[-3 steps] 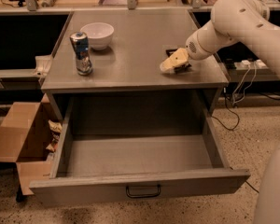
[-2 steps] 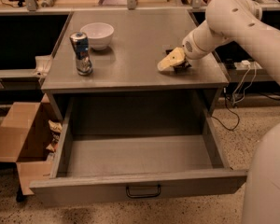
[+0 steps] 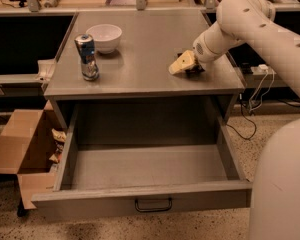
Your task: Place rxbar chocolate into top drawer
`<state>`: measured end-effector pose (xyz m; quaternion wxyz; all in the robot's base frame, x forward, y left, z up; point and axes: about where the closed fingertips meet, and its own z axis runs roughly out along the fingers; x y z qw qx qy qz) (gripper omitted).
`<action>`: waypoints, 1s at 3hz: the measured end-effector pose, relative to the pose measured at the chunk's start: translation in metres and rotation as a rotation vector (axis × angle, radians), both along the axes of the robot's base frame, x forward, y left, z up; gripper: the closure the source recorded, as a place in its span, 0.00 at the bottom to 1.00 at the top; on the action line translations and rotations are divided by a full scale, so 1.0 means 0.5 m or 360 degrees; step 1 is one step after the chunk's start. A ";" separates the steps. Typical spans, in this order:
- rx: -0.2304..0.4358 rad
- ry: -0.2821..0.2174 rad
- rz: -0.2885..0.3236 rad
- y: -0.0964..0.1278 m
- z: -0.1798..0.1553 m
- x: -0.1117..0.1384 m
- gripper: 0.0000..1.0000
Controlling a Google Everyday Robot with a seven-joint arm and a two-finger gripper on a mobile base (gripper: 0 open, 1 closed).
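My gripper is low over the right part of the grey tabletop, at the end of the white arm that reaches in from the right. A small dark thing, probably the rxbar chocolate, shows just under and behind the gripper and is mostly hidden by it. The top drawer stands pulled out below the tabletop, with nothing visible inside it and a black handle at the centre of its front.
A blue-silver drink can and a white bowl stand on the left of the tabletop. A brown cardboard box sits on the floor left of the drawer. Cables lie at the right.
The arm and gripper have shifted slightly left and down over the right of the tabletop. The drawer, can and bowl have not moved.
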<state>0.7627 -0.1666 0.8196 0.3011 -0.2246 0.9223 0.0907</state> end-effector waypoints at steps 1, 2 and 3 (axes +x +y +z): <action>0.0010 0.0007 -0.0004 0.002 0.000 -0.001 0.47; 0.0010 0.0007 -0.0004 0.002 0.014 -0.001 0.72; 0.0010 0.0007 -0.0004 0.002 0.027 -0.001 0.94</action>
